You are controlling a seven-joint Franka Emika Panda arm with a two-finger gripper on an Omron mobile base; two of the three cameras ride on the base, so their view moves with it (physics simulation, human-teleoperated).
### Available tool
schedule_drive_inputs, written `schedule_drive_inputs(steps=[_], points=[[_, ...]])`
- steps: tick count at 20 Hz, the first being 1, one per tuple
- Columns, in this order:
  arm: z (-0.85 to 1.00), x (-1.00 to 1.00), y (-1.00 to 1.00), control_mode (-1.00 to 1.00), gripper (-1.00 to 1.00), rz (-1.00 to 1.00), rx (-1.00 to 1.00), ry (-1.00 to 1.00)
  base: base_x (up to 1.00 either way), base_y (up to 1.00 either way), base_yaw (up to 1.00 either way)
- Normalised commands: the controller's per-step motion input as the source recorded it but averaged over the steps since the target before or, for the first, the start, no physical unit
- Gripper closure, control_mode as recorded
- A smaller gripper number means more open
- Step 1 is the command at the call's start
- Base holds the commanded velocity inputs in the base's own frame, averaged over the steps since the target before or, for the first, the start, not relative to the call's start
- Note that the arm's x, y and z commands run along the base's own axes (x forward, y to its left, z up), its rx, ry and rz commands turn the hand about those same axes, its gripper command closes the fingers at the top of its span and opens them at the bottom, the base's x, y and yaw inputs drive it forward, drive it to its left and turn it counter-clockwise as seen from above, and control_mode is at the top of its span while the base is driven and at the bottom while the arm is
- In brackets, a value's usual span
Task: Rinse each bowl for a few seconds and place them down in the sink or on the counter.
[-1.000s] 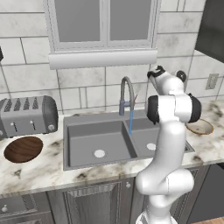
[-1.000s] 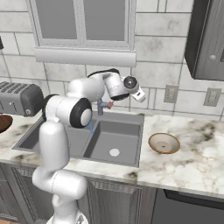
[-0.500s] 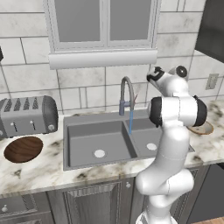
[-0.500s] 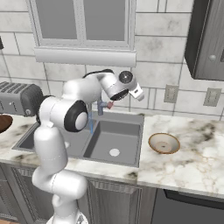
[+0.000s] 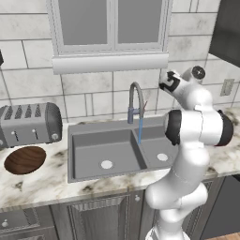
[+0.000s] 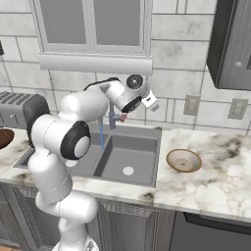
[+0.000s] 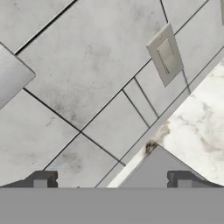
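The dark brown wood-grain bowl (image 5: 24, 159) lies on the counter (image 5: 33, 185) left of the sink (image 5: 86, 140), below the toaster. On the counter right of the sink rests the smaller pale tan bowl (image 6: 183, 160). Water runs in a thin blue stream (image 5: 139, 133) from the gooseneck tap (image 5: 136, 96) into the sink. My gripper (image 6: 151, 103) hangs high above the sink's right end, near the tap and apart from both bowls. It points at the tiled wall. In the hand view the gripper (image 7: 111, 180) is open, its fingertips (image 7: 41, 179) wide apart with nothing between them.
A grey toaster (image 5: 29, 123) stands at the back left of the counter. A wall outlet (image 7: 165, 54) sits on the tiles right of the sink. A window sill (image 5: 110, 62) juts out above the tap. Dark cabinets (image 6: 230, 44) hang at the upper right.
The wrist has turned slightly above the sink's right end. The gripper stays open, and neither bowl has moved.
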Motion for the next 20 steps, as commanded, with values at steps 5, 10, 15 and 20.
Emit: schedule_drive_inputs(steps=[5, 10, 15, 20], points=[[0.14, -0.45, 0.23, -1.0, -1.0, 0.0, -0.01, -0.15, 0.0, 0.0, 0.0], [0.15, -0.46, 0.2, -1.0, -1.0, 0.0, 0.0, -0.13, 0.0, 0.0, 0.0], [0.26, -0.42, 0.18, -1.0, -1.0, 0.02, 0.03, -0.02, 0.0, 0.0, 0.0], [0.42, -0.43, 0.07, -1.0, -1.0, 0.03, 0.05, -0.01, 0.0, 0.0, 0.0]])
